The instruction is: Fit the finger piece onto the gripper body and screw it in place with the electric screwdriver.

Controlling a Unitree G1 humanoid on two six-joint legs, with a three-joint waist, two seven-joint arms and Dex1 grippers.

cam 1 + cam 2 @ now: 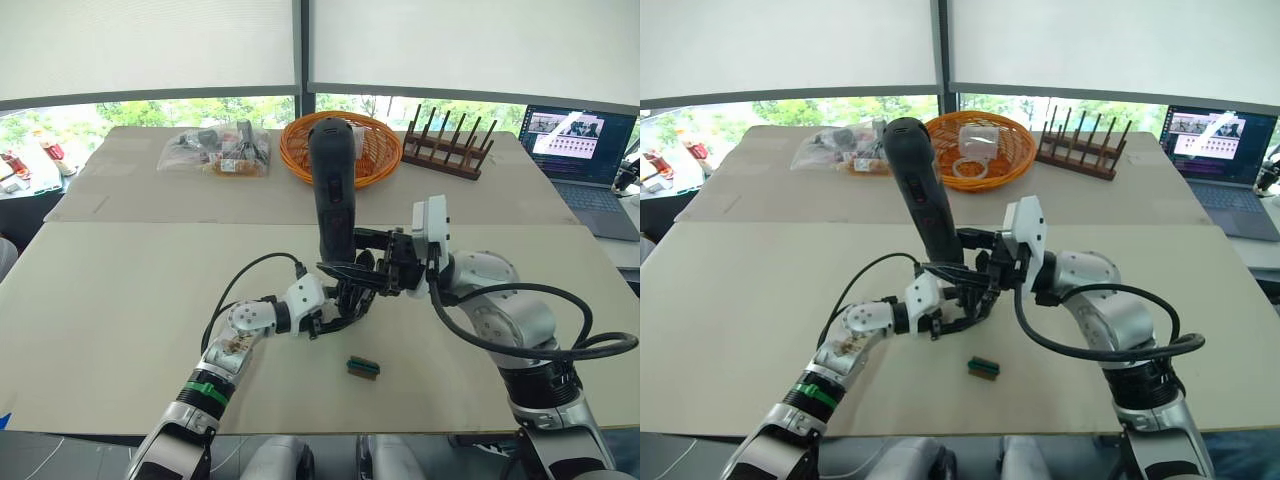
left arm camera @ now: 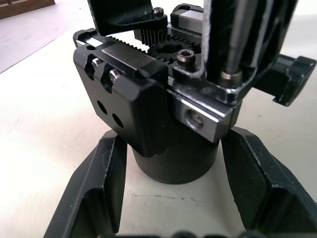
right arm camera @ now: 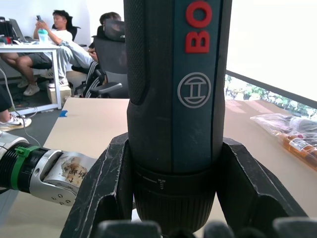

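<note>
Right gripper (image 3: 176,218) clamps electric screwdriver (image 1: 333,190) upright, bit probably on gripper body (image 2: 163,109) at 6 o'clock; left gripper (image 2: 173,191) straddles its base

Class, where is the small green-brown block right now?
In the left eye view the green-brown block lies alone on the near table, just in front of the two grippers and the gripper body, apart from them.
</note>
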